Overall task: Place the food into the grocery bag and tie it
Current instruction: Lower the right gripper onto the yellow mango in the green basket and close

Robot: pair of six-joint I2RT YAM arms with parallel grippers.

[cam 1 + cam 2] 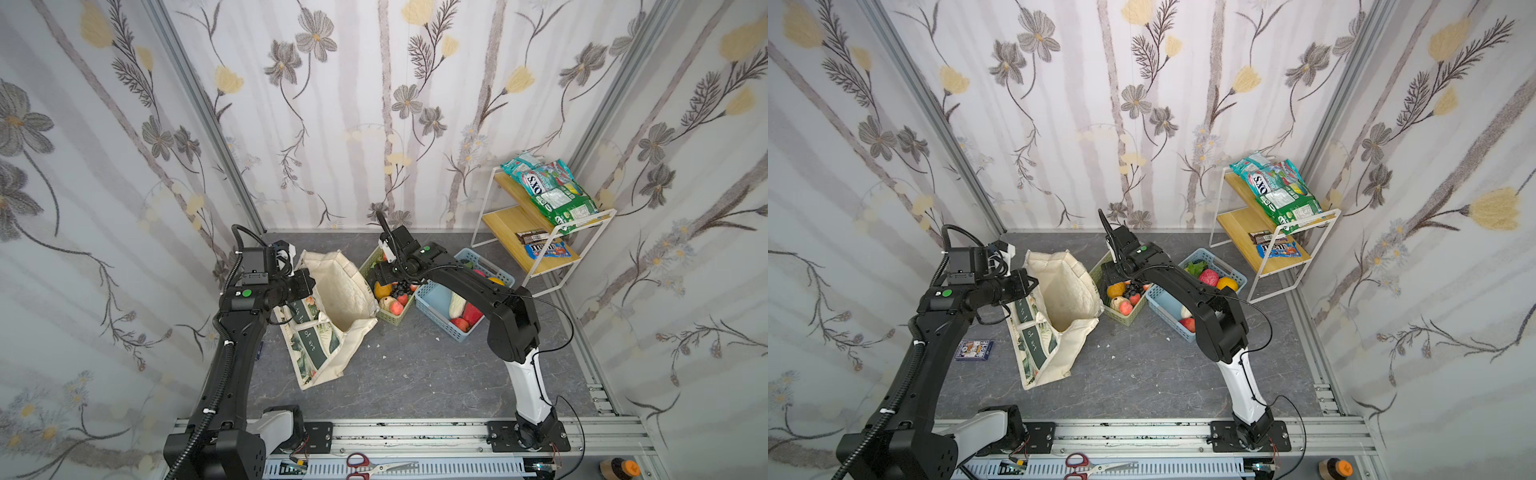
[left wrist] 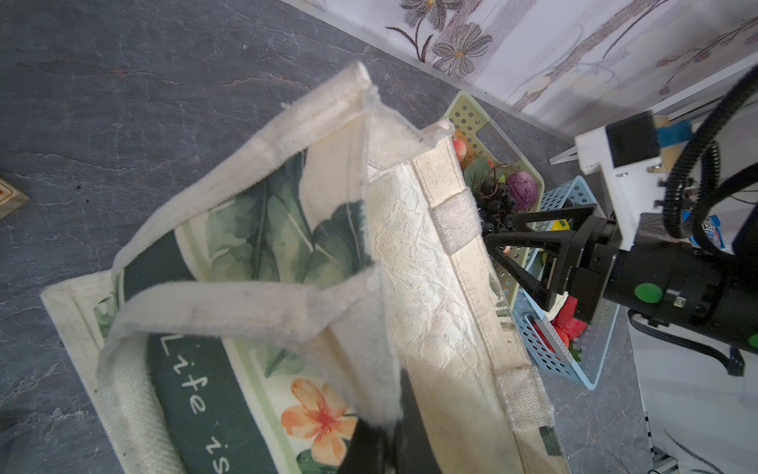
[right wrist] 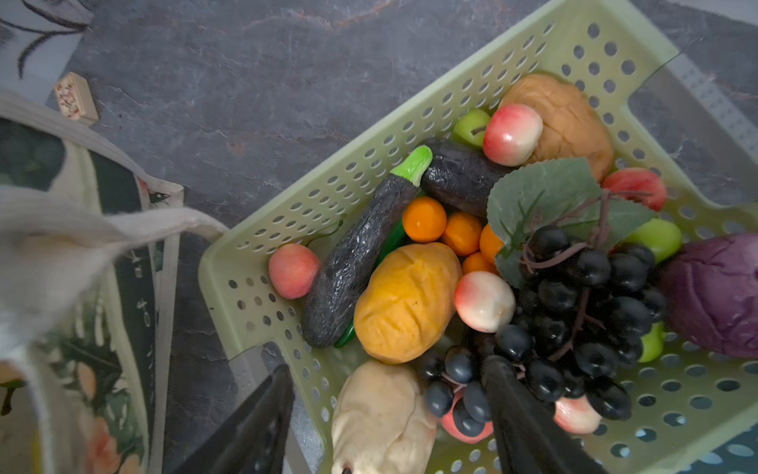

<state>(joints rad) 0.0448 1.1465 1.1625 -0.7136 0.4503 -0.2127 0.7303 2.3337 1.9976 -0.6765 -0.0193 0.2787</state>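
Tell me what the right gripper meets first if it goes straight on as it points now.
Probably the pale cream fruit in the green basket, ahead of the open right gripper; the black grapes lie close, depth unclear.

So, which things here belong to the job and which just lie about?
Job: grocery bag, held by the left hand; food in the green basket, under the open right hand; more food in the blue basket.
Lying about: snack packets, sweets, shelf, scissors, card pack.

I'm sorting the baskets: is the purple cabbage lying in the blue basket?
No, the purple cabbage lies in the pale green basket, beside the black grapes.
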